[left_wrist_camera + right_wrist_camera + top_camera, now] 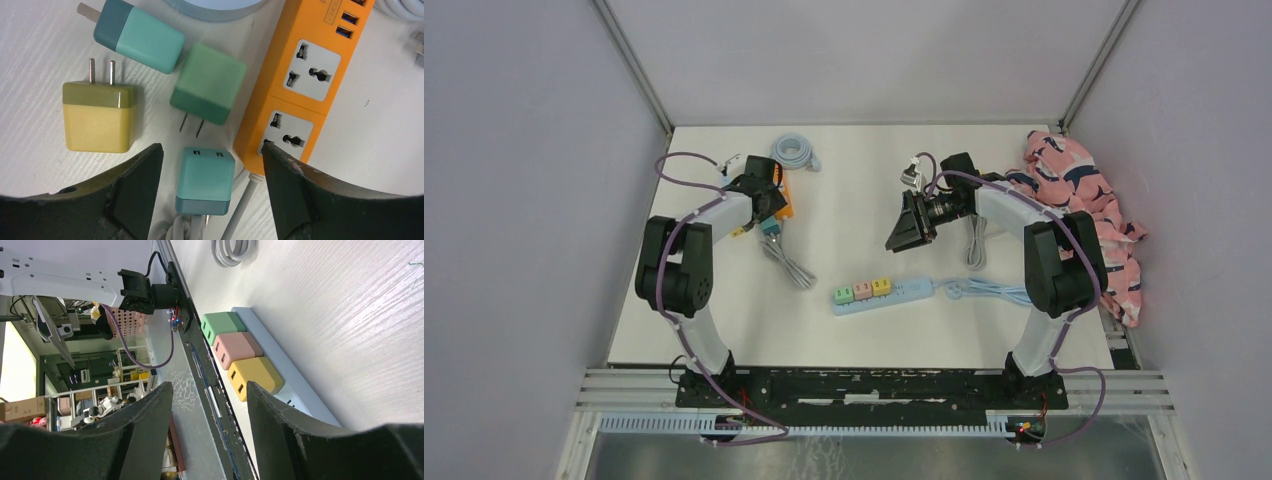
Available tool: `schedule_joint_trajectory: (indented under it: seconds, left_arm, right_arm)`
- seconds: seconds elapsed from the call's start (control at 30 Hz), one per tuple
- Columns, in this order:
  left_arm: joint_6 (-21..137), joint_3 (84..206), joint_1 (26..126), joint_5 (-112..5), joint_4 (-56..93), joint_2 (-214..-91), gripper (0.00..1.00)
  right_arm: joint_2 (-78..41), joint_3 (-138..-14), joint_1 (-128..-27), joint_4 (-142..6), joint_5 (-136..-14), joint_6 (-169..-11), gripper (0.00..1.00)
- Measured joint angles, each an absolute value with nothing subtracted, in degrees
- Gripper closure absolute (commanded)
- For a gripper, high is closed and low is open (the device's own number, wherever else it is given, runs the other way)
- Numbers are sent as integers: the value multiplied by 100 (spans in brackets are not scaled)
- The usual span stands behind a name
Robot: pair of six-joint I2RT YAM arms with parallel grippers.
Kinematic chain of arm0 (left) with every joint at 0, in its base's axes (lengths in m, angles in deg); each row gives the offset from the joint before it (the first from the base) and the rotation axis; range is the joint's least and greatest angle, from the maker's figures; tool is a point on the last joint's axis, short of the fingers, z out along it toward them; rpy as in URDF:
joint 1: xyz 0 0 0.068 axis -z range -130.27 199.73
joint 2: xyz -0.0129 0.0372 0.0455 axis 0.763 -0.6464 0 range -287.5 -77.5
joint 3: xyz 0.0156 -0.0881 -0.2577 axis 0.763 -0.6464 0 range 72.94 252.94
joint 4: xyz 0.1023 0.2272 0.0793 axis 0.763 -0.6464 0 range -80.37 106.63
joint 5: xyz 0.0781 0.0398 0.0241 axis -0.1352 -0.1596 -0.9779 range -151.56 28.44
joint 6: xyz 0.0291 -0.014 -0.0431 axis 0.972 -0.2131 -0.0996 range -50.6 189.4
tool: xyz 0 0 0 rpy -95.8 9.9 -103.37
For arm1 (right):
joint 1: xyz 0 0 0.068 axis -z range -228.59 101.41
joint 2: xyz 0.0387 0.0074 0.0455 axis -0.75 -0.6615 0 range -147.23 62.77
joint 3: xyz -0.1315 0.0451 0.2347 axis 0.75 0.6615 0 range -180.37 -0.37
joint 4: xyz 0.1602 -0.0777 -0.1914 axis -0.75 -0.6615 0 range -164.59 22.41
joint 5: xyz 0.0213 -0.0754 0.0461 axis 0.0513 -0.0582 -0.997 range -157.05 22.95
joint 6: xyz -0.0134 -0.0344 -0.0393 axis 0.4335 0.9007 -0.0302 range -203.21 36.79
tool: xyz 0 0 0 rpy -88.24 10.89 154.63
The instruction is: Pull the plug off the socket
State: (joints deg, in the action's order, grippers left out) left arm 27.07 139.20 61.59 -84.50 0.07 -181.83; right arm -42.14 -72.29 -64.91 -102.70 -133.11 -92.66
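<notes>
My left jaws stand apart around a loose teal plug (unplugged, seemingly); my right jaws, apart and empty, must next clamp the yellow plug on the blue strip.

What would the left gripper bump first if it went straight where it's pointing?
The left gripper would probably meet the teal two-port charger lying between its open fingers first; depth is unclear.

Count: 4 loose adapters by the left gripper: yellow adapter, blue-teal adapter and green adapter ahead of it, teal adapter between its fingers. 3 seated ahead of the right gripper: green plug, pink plug, yellow plug. 2 power strips: orange strip, blue strip.
</notes>
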Motion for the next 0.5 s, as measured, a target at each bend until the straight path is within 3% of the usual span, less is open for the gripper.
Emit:
schedule_joint_trajectory:
  seconds: [0.2, 0.5]
  left_arm:
    - [2744, 13769, 6146, -8363, -34, -17917, 15]
    - [2897, 12010, 6141, -7281, 1030, -15740, 7]
  right_arm:
    - [-4214, -7262, -6491, -10388, -13307, -9098, 39]
    - [-3934, -7279, -6491, -10615, -13265, -8584, 39]
